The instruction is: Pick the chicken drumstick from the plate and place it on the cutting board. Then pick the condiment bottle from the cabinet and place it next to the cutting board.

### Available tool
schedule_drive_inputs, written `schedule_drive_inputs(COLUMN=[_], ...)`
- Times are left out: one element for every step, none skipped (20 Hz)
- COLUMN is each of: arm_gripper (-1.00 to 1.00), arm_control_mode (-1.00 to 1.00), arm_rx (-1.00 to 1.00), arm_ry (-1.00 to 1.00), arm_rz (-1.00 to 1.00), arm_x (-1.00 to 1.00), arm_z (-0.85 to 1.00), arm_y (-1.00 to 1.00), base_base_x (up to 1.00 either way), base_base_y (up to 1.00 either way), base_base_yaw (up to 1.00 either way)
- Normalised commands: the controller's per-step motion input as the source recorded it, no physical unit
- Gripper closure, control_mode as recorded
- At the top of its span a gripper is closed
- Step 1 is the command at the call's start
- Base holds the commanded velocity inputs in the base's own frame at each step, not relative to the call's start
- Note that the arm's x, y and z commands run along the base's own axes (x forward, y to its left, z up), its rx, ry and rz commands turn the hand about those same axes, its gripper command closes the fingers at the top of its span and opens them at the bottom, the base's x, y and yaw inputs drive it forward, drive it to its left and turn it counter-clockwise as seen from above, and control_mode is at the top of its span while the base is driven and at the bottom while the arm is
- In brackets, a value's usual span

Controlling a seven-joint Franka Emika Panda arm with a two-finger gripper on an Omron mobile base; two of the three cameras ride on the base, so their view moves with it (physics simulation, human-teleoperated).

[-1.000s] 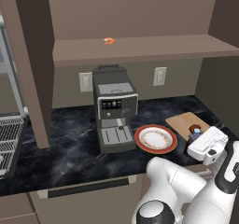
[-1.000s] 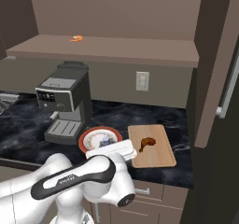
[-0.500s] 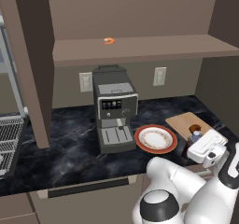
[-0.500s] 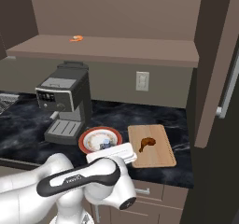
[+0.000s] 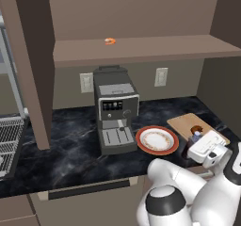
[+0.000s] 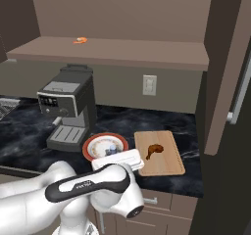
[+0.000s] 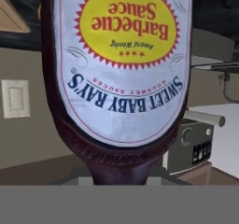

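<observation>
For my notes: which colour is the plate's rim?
Red-orange; the plate shows best in the left base view.

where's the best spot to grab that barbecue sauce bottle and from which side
Take the condiment bottle by its narrow neck, just below the cap, jaws on either side of it. The walls look even there; toward the neck it narrows sharply, so a grip there would likely slip or pivot.

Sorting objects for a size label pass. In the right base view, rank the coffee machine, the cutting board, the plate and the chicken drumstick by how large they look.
1. coffee machine
2. cutting board
3. plate, partly hidden by the arm, so its place against the board is unsure
4. chicken drumstick, clearly smallest
</observation>
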Motion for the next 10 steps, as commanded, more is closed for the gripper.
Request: schedule_drive_inputs(arm_gripper=[1.0,1.0,1.0,1.0,1.0,1.0,1.0,1.0,1.0,1.0], arm_control_mode=[-1.0,-1.0,-1.0,-1.0,-1.0,-1.0,-1.0,-1.0,-1.0,-1.0], arm_rx=[0.03,0.03,0.03,0.02,0.01,0.0,0.0,0.0,0.0,0.0], arm_ry=[0.0,0.0,0.0,0.0,-0.01,-0.02,-0.03,-0.04,-0.05,-0.06], arm_rz=[0.01,0.01,0.01,0.01,0.01,0.01,0.01,0.01,0.01,0.01], arm_x=[0.1,0.09,0.07,0.05,0.03,0.01,0.0,0.0,0.0,0.0], arm_z=[0.0,0.0,-0.03,-0.06,-0.08,-0.11,-0.14,-0.18,-0.2,-0.23], arm_y=[0.0,0.0,0.0,0.0,0.0,0.0,0.0,0.0,0.0,0.0], base_base_x=[0.0,0.0,0.0,0.0,0.0,0.0,0.0,0.0,0.0,0.0], base_base_y=[0.0,0.0,0.0,0.0,0.0,0.0,0.0,0.0,0.0,0.0], base_base_yaw=[0.0,0.0,0.0,0.0,0.0,0.0,0.0,0.0,0.0,0.0])
